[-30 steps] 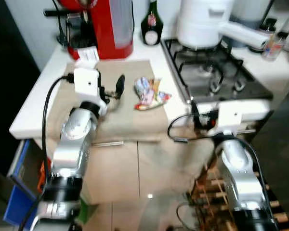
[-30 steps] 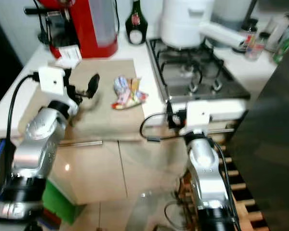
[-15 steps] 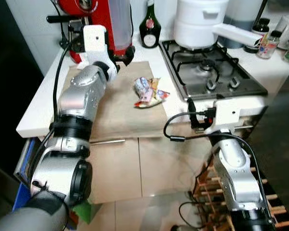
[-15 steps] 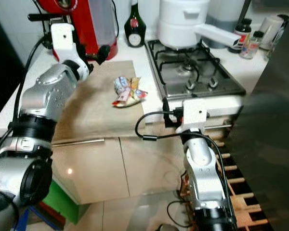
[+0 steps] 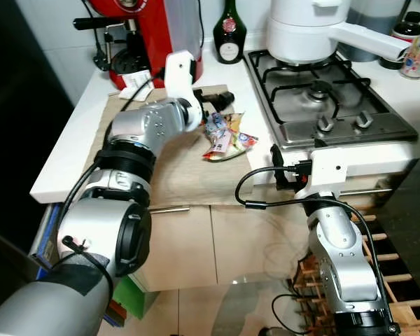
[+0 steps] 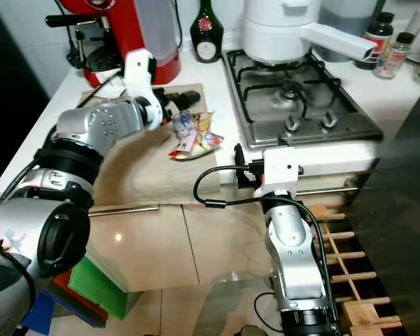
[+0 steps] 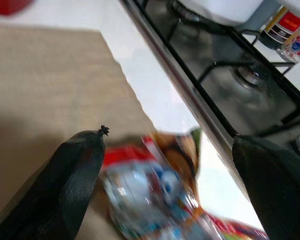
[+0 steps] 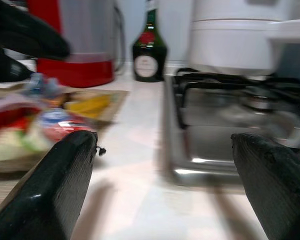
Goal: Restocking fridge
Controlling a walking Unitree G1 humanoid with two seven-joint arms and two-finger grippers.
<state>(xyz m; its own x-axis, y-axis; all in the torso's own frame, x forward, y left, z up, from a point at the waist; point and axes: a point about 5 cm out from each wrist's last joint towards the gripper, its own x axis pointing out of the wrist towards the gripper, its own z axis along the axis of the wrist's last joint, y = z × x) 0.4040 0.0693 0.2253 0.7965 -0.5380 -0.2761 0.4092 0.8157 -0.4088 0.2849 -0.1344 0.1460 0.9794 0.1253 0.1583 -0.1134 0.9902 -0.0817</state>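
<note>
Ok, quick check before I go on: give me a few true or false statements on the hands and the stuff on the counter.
1. The left hand is open over the snack packets. True.
2. The snack packets lie on the gas hob. False: they lie on the beige mat, beside the hob.
3. The right hand holds the green bottle. False: it is open and holds nothing; the bottle stands at the back of the counter.
4. A white pot sits on the hob. True.
</note>
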